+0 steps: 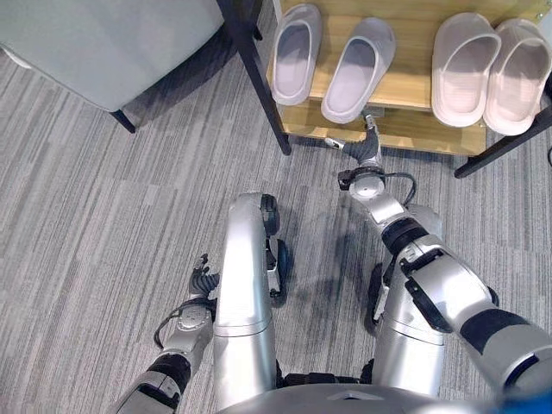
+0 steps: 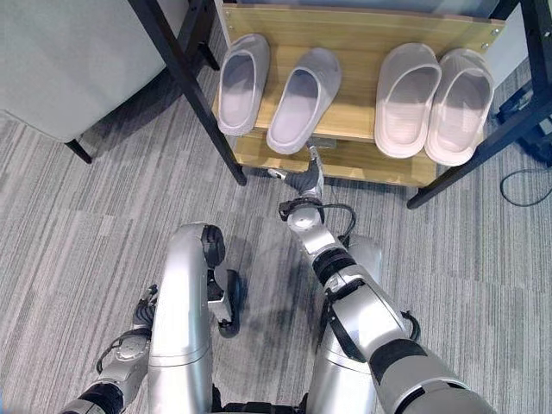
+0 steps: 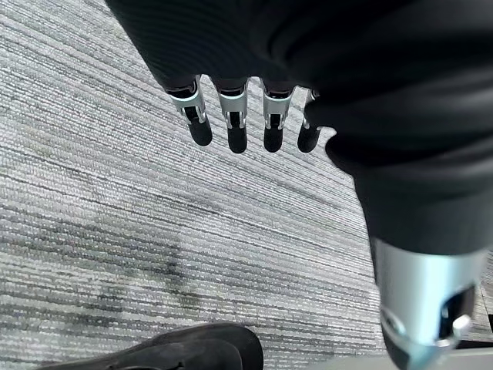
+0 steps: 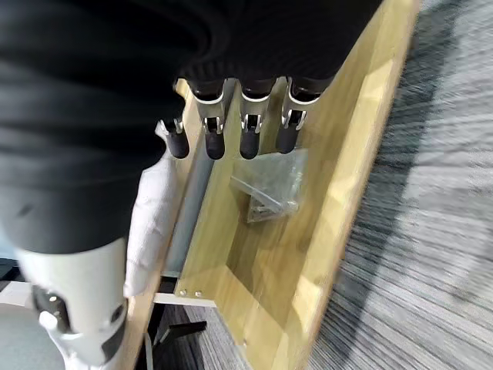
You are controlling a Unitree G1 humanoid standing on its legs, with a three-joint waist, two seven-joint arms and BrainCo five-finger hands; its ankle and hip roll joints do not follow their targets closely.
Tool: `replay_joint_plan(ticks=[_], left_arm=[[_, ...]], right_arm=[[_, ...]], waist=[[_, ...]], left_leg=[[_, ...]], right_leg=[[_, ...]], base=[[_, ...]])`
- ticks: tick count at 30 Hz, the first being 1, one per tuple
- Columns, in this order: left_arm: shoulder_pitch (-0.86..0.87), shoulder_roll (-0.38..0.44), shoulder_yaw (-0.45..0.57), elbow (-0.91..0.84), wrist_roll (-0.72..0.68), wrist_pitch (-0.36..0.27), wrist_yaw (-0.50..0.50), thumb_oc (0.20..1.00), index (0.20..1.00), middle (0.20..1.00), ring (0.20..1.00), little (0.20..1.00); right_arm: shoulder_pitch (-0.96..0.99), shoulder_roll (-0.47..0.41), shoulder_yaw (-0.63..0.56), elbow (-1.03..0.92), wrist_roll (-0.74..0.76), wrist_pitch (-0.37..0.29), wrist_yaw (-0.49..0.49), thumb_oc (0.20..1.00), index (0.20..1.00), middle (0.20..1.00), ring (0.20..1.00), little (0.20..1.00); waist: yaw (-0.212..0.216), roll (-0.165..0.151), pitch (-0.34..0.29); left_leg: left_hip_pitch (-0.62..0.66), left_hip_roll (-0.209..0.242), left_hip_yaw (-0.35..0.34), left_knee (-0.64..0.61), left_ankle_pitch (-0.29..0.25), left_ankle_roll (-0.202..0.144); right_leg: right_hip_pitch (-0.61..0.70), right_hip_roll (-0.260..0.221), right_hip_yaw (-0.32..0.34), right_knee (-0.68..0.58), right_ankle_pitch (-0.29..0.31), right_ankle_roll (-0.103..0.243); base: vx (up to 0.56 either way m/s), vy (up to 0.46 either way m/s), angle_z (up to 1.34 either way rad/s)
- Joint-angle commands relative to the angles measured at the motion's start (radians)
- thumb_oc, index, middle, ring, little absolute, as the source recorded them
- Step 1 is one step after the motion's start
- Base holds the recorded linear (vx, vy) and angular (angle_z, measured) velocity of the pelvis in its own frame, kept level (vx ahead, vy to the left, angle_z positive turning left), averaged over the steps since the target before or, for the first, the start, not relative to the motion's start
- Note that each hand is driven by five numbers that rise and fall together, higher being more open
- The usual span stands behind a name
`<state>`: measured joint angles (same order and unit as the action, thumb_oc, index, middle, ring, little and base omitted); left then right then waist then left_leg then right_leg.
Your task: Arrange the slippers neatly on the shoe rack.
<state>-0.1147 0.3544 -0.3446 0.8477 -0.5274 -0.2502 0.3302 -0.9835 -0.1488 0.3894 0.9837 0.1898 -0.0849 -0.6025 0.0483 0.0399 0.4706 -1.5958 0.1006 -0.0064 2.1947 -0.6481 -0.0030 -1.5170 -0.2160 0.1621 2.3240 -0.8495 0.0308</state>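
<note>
Grey striped carpet covers the floor, and a wooden shoe rack with black metal legs stands on it at the far side. Four slippers lie on the upper shelf of the shoe rack, toes pointing away from the robot. Two are pale grey: the left grey slipper lies straight near the shelf's left end, and the right grey slipper lies just beside it, tilted, with its heel reaching the shelf's front edge. Apart from them, toward the shelf's right end, the two pale pink slippers lie side by side, touching along their inner edges, their heels at the front edge.

Near the left corner of the shoe rack stands a pale grey piece of furniture on dark legs.

The right hand is stretched forward to the front of the shoe rack, just below the heel of the right grey slipper, level with the lower shelf. Its fingers are straight and slightly spread, holding nothing. On the lower shelf, just past those fingers, lies a small clear plastic bag with dark small parts inside.

The left hand hangs low over the carpet, well apart from the shoe rack, its fingers straight and relaxed, empty.
</note>
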Motion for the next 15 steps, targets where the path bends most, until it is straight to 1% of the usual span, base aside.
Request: replay_joint_plan(ticks=[1, 2, 3, 6, 8, 12, 15], left_arm=[[0.035, 0.029, -0.015, -0.05, 0.024, -0.04, 0.027, 1.0, 1.0, 1.0, 1.0, 1.0], [0.039, 0.03, -0.012, -0.05, 0.028, -0.042, 0.026, 1.0, 1.0, 1.0, 1.0, 1.0], [0.051, 0.028, -0.013, -0.057, 0.041, -0.043, 0.024, 1.0, 1.0, 1.0, 1.0, 1.0], [0.067, 0.029, -0.011, -0.054, 0.067, -0.045, 0.023, 1.0, 1.0, 1.0, 1.0, 1.0], [0.066, 0.027, -0.014, -0.053, 0.071, -0.046, 0.023, 1.0, 1.0, 1.0, 1.0, 1.0], [0.062, 0.031, -0.029, -0.046, 0.085, -0.049, 0.016, 1.0, 1.0, 1.0, 1.0, 1.0], [0.081, 0.052, -0.031, -0.062, 0.078, -0.054, 0.011, 1.0, 1.0, 1.0, 1.0, 1.0]], right_arm=[[-0.124, -0.057, 0.028, -0.056, -0.124, -0.033, -0.065, 1.0, 1.0, 1.0, 1.0, 1.0], [-0.123, -0.067, 0.029, -0.082, -0.156, -0.028, -0.077, 1.0, 1.0, 1.0, 1.0, 1.0], [-0.111, -0.093, 0.02, -0.143, -0.229, -0.019, -0.107, 1.0, 1.0, 1.0, 1.0, 1.0], [-0.084, -0.125, -0.019, -0.223, -0.29, -0.016, -0.141, 1.0, 1.0, 1.0, 1.0, 1.0], [-0.07, -0.133, -0.04, -0.247, -0.301, -0.016, -0.154, 1.0, 1.0, 1.0, 1.0, 1.0], [-0.095, -0.151, -0.07, -0.187, -0.242, -0.024, -0.147, 1.0, 1.0, 1.0, 1.0, 1.0], [-0.151, -0.18, -0.076, -0.103, -0.153, -0.044, -0.14, 1.0, 1.0, 1.0, 1.0, 1.0]], waist=[[0.037, 0.024, -0.03], [0.037, 0.025, -0.028], [0.037, 0.027, -0.024], [0.036, 0.025, -0.019], [0.035, 0.024, -0.018], [0.035, 0.022, -0.012], [0.044, 0.025, 0.005]], left_leg=[[0.026, -0.039, -0.074, 0.049, -0.111, 0.022], [0.026, -0.04, -0.075, 0.049, -0.111, 0.022], [0.026, -0.042, -0.073, 0.05, -0.113, 0.024], [0.026, -0.044, -0.075, 0.056, -0.115, 0.025], [0.026, -0.043, -0.073, 0.06, -0.115, 0.024], [0.026, -0.044, -0.072, 0.066, -0.114, 0.021], [0.026, -0.045, -0.07, 0.07, -0.113, 0.02]], right_leg=[[0.014, -0.004, 0.132, 0.011, 0.204, -0.046], [0.013, -0.004, 0.133, 0.01, 0.206, -0.045], [0.015, -0.005, 0.135, 0.008, 0.207, -0.044], [0.015, -0.006, 0.135, 0.015, 0.205, -0.041], [0.014, -0.004, 0.132, 0.019, 0.204, -0.042], [0.014, -0.003, 0.137, 0.025, 0.208, -0.04], [0.011, -0.007, 0.143, 0.028, 0.212, -0.04]], base=[[0.02, 0.007, 0.03], [0.02, 0.015, 0.05], [0.01, 0.011, 0.05], [0.0, 0.0, 0.0], [0.0, 0.0, 0.0], [0.0, 0.0, 0.0], [0.0, 0.002, 0.01]])
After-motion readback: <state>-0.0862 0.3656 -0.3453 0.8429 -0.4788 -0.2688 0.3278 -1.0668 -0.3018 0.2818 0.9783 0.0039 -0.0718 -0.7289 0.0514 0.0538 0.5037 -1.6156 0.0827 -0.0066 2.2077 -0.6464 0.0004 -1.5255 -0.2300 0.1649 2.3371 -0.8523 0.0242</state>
